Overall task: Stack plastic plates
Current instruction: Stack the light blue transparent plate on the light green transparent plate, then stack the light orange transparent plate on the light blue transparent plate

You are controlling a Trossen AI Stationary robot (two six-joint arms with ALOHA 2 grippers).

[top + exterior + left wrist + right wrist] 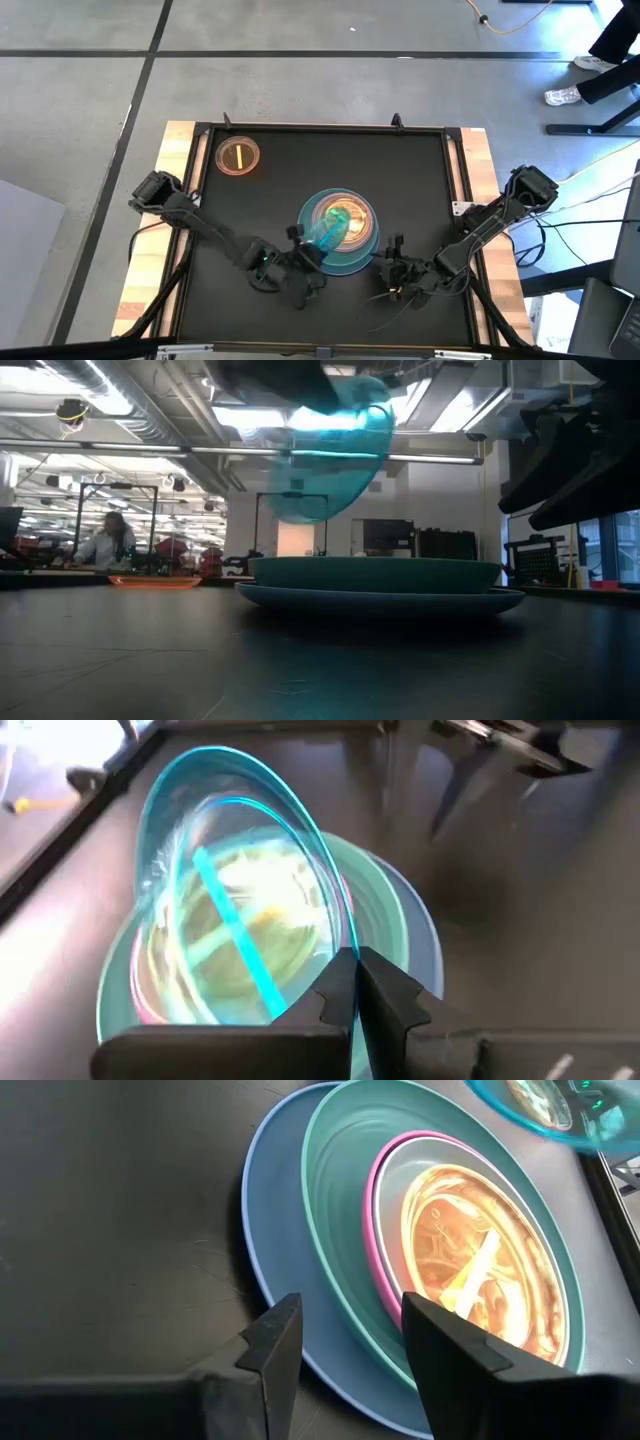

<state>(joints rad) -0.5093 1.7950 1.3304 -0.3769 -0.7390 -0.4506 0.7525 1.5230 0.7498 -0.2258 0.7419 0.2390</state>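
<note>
A stack of plates (352,240) sits mid-table: light blue (275,1230) at the bottom, then teal-green (340,1200), hot pink (378,1210), pale mint, and an amber translucent one (470,1260) on top. My left gripper (310,255) is shut on a cyan translucent plate (325,235) that hovers tilted above the stack (380,585). My right gripper (345,1320) is open, low at the stack's right near side (393,262), touching nothing. A small orange plate (238,157) rests flat near the far left corner. My left gripper (352,960) pinches the cyan plate's rim (335,935) on its near side between the two fingers. The plate (335,450) is lifted clear and steeply tilted, above the stacked plates without touching them.
The black mat's raised frame (320,128) borders the work area, with wooden table edges (480,170) on either side. Bare mat lies left and far of the stack. A person sits far off in the room (105,545) behind the table.
</note>
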